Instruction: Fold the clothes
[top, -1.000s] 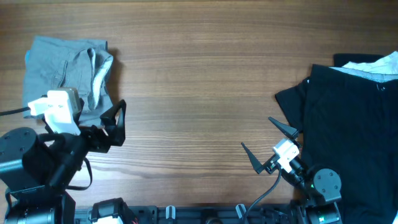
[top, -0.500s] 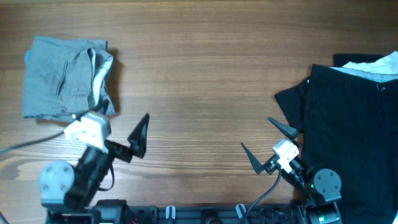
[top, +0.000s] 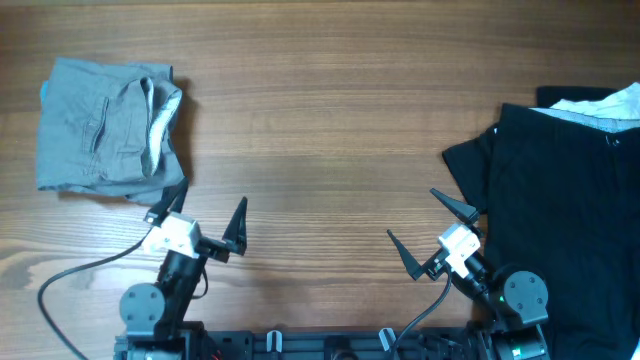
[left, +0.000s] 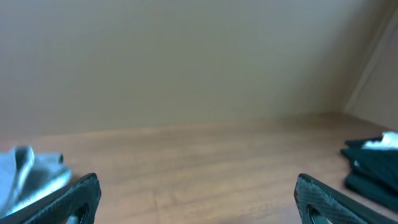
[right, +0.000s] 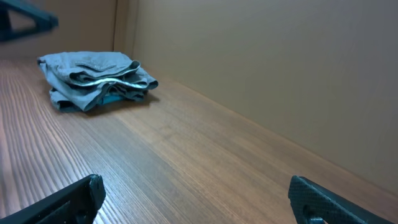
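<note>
The grey trousers (top: 105, 125) lie folded in a compact pile at the table's far left, whitish lining showing at the right edge. They show in the right wrist view (right: 96, 78) with a light-blue layer under them, and at the left edge of the left wrist view (left: 28, 174). A black garment (top: 570, 200) lies spread at the right, also in the left wrist view (left: 373, 165). My left gripper (top: 205, 212) is open and empty near the front edge, below the grey pile. My right gripper (top: 432, 228) is open and empty, left of the black garment.
A whitish-grey cloth (top: 600, 105) lies on the black garment's far edge at the back right. The wooden table (top: 330, 130) stretches between the two piles. A beige wall (left: 186, 56) backs the table.
My left arm has drawn back from the grey pile toward the front edge and turned, its open gripper now facing the table's middle. The right arm has not moved.
</note>
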